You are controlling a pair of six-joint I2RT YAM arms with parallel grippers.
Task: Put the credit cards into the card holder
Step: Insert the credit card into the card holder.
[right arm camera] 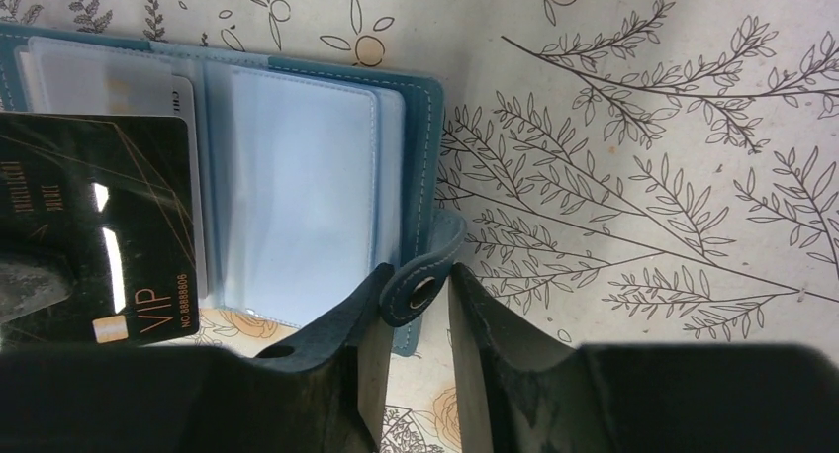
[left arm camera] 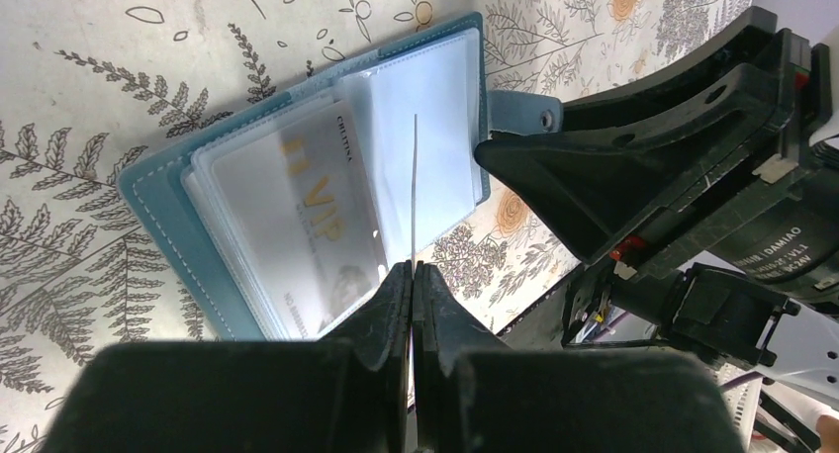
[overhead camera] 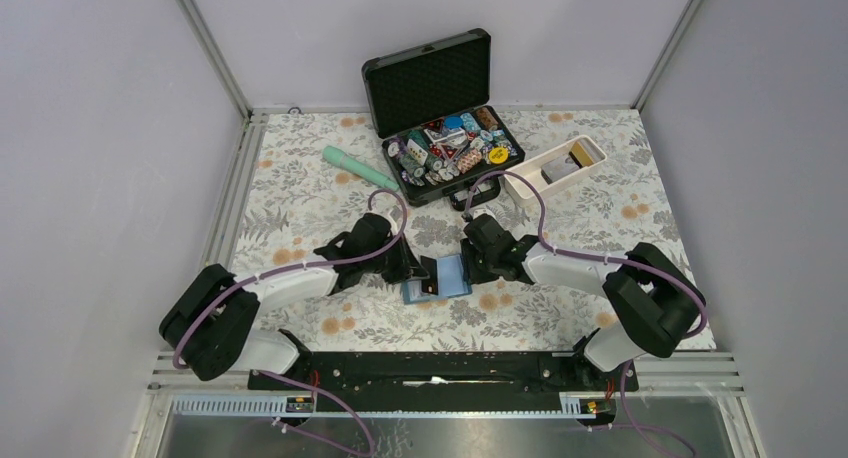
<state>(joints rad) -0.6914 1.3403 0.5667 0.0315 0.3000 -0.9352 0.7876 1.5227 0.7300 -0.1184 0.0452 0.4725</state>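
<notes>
- Card holder (overhead camera: 452,276): lies open on the floral tabletop (overhead camera: 300,208), between the two grippers. It has a teal cover with clear sleeves inside.
- Contents: a silver-grey card (left arm camera: 297,216) sits inside one clear sleeve.
- Black card (right arm camera: 99,206): outside the sleeves, over one leaf of the card holder. The left gripper (left arm camera: 413,275) is clenched on its left edge.
- Right gripper (right arm camera: 419,280): jaws apart, one on each side of the snap tab (right arm camera: 440,245). A gap shows between the tab and one finger.
- White tray (overhead camera: 520,185): on the tabletop to the right of the case, holding more cards (overhead camera: 565,163), one dark and one orange-gold.
- Black case (overhead camera: 430,78): open, with the foam-lined lid upright. The base holds poker chips (overhead camera: 450,153) and other small items too small to tell.
- Top external view only: the case, the tray and a mint-green cylinder (overhead camera: 358,168) lying left of the case.
- Left wrist view: the black card appears edge-on, as a thin line. The right wrist view shows its printed face.
- Writing: "VIP" in gold on the silver-grey card. "VIP" and a line beginning "NO 8888" on the black card. "DAMIAO" on the right arm's wrist housing, read in the left wrist view.
</notes>
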